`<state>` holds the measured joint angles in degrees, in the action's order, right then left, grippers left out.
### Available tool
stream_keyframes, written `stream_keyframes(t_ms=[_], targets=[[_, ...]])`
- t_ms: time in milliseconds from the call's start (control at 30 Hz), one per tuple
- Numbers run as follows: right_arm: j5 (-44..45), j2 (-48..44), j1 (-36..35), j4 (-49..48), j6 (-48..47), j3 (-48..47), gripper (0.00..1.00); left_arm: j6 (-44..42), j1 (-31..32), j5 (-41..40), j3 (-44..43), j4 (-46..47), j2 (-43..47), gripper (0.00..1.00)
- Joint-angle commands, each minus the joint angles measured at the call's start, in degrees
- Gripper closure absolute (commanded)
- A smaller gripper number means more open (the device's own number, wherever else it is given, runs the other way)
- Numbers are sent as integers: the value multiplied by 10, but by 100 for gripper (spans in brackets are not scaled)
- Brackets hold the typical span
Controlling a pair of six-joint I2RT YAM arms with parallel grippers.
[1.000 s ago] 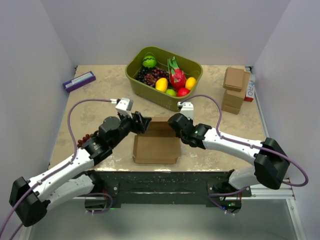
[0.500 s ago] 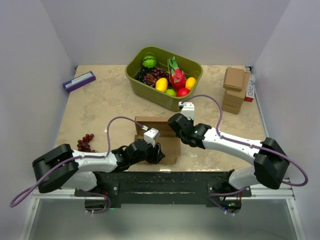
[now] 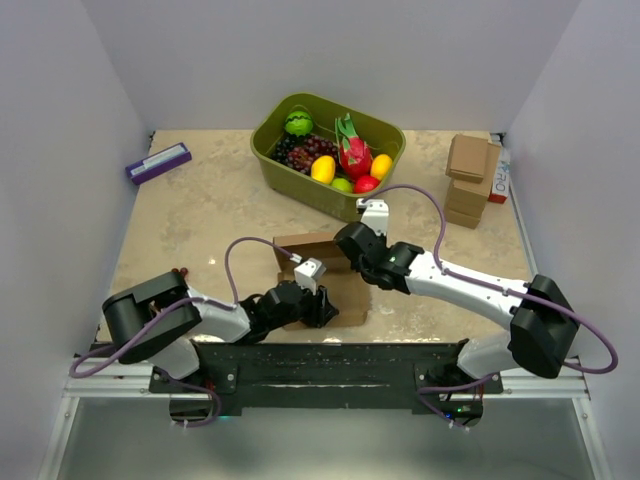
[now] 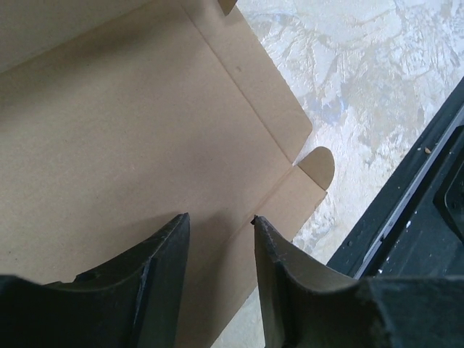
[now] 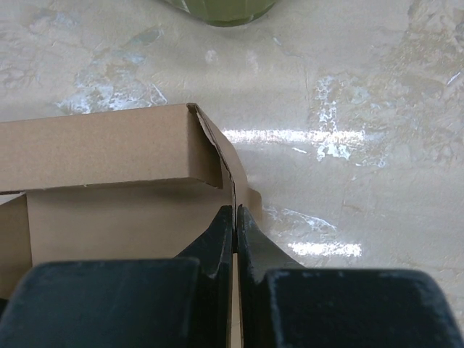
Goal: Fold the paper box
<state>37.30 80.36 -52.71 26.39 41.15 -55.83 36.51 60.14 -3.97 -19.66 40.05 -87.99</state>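
The paper box (image 3: 340,292), a brown cardboard mailer, lies near the table's front edge with its back wall raised. My left gripper (image 3: 322,306) is open, low over the box's front panel near the front right corner tab; the left wrist view shows both fingers (image 4: 163,272) just above the flat cardboard (image 4: 130,123). My right gripper (image 3: 350,252) is at the box's far right corner. In the right wrist view it (image 5: 235,212) is shut on the thin upright side flap of the box (image 5: 109,156).
A green bin (image 3: 268,150) of fruit stands at the back centre. A stack of smaller cardboard boxes (image 3: 468,178) is at the back right, a purple box (image 3: 158,162) at the back left. The black base rail (image 4: 420,210) runs just beyond the box's front edge.
My left arm has swung from the box's far left corner down to the near edge and now reaches low over the front panel. The right gripper has kept its hold on the side flap.
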Motion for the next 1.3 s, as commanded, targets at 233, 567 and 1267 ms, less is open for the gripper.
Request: stream_keyframes(t_ms=[233, 567, 1267], targets=[[-11, -3, -4, 2, 14, -30, 100, 3, 3, 4, 1, -87, -45, 55], [-108, 36, -4, -91, 24, 18, 95, 2, 3, 13, 3, -78, -47, 56], [-165, -188, 152, -125, -99, 126, 32, -24, 2, 79, 46, -46, -19, 58]])
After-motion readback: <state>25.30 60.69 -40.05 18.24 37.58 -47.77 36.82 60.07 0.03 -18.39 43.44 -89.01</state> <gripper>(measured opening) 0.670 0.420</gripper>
